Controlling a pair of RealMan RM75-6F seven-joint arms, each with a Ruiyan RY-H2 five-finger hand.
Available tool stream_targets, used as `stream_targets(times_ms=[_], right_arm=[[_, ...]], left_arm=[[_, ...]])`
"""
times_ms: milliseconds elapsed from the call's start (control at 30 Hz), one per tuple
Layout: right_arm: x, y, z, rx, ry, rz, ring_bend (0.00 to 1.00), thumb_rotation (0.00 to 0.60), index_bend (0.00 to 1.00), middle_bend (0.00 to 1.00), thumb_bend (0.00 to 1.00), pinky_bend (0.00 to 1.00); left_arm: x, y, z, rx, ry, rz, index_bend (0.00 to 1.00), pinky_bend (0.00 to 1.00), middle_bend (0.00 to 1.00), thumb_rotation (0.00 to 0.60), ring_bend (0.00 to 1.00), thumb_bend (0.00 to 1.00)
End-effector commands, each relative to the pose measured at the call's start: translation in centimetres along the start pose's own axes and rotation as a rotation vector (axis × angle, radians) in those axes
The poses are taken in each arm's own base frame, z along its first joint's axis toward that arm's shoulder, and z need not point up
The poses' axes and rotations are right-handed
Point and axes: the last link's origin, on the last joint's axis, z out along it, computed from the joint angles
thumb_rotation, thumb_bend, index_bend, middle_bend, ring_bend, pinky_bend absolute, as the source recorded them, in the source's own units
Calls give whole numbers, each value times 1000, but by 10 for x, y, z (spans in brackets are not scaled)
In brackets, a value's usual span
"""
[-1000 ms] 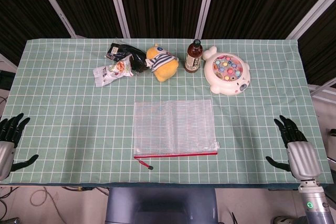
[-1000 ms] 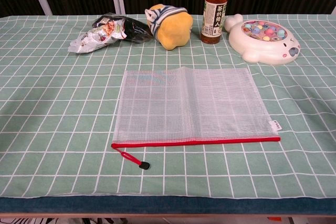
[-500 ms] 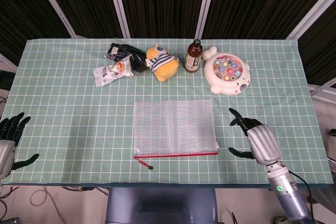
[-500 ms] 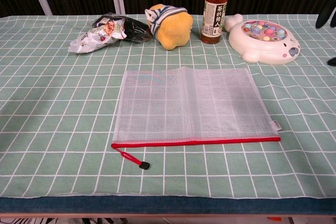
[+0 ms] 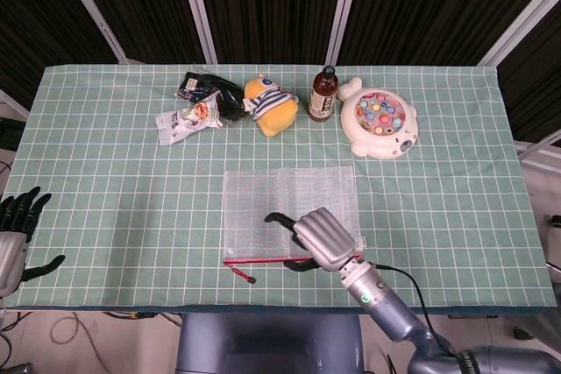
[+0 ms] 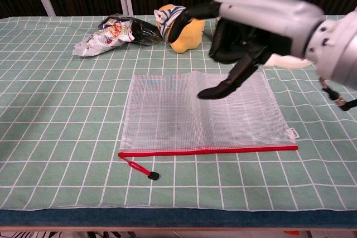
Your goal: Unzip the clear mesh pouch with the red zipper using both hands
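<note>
**Table inventory: pouch zipped shut, right hand arriving over it**

Left hand (image 5: 16,234): at the table's near left corner, fingers spread over the cloth, holding nothing. Well apart from the pouch.

Snack wrappers (image 5: 200,104): far left of the back row, crumpled, one dark and one silver.

Plush toy (image 5: 272,106): yellow, striped cap, just right of the wrappers.

Clear mesh pouch (image 6: 167,110): flat on the green checked tablecloth (image 5: 105,172), centre of the table, near edge toward the robot. Red zipper (image 6: 206,150) runs the full near edge, closed along all its visible length. Zipper pull (image 6: 142,171) trails off the left end onto the cloth (red tab, dark tip), untouched.

Right hand (image 6: 245,32): hovers above the pouch's right half, fingers parted and loosely curved, one pointing down toward the mesh; it grips nothing. Whether any fingertip touches the mesh cannot be told.

Bottle (image 5: 323,95): brown, upright, back row.

Fishing-game toy (image 5: 379,120): white, round, coloured pieces on top, right end of the back row.

Progress: nothing done yet. The pouch is not pinned, the pull is not taken, the zipper is unopened. Left, as judged: one hand steadies the pouch, the other takes the pull and draws it along.

Change: half a second ago the right hand was over the cloth just right of the pouch; now it is above the pouch itself. The left hand, pouch and back-row items lie as before.
</note>
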Motion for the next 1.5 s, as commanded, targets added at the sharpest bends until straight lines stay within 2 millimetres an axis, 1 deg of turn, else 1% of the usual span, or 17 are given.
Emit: stream_targets(times_ms=[33, 167, 400, 533, 767, 1033, 1100, 1167, 1267, 1500], right_arm=[[-25, -15, 17, 5, -78, 29, 1000, 600, 327, 1000, 250, 949], [-49, -25, 28, -19, -133, 48, 1000, 600, 349, 1000, 252, 951], [-90, -37, 36, -74, -198, 63, 1000, 600, 410, 1000, 272, 953], [-108, -42, 39, -107, -212, 73, 1000, 600, 413, 1000, 276, 953], [-132, -43, 46, -170, -213, 61, 1000, 600, 413, 1000, 274, 953], [-152, -38, 53, -233, -190, 49, 1000, 600, 417, 1000, 267, 953], [-156, -35, 55, -252, -184, 49, 1000, 600, 447, 1000, 267, 953], [-159, -33, 55, -265, -178, 47, 1000, 600, 501, 1000, 267, 953], [-161, -32, 56, -276, -172, 46, 1000, 600, 542, 1000, 280, 953], [-162, -31, 58, -291, -155, 58, 1000, 600, 551, 1000, 329, 953]], left_arm=[[0, 0, 1, -3, 1, 7, 0, 0, 0, 600, 0, 70], [0, 0, 1, -6, 2, 9, 0, 0, 0, 600, 0, 70], [-1, 0, 2, -19, 1, 12, 0, 0, 0, 600, 0, 70], [-1, 0, 3, -23, 3, 8, 0, 0, 0, 600, 0, 70], [0, -1, 4, -24, -2, -6, 0, 0, 0, 600, 0, 70], [0, -2, 5, -21, -7, -16, 0, 0, 0, 600, 0, 70], [-1, -2, 5, -20, -9, -18, 0, 0, 0, 600, 0, 70], [-1, -2, 5, -19, -9, -20, 0, 0, 0, 600, 0, 70], [-1, -2, 5, -18, -10, -23, 0, 0, 0, 600, 0, 70], [-1, -1, 5, -19, -14, -24, 0, 0, 0, 600, 0, 70]])
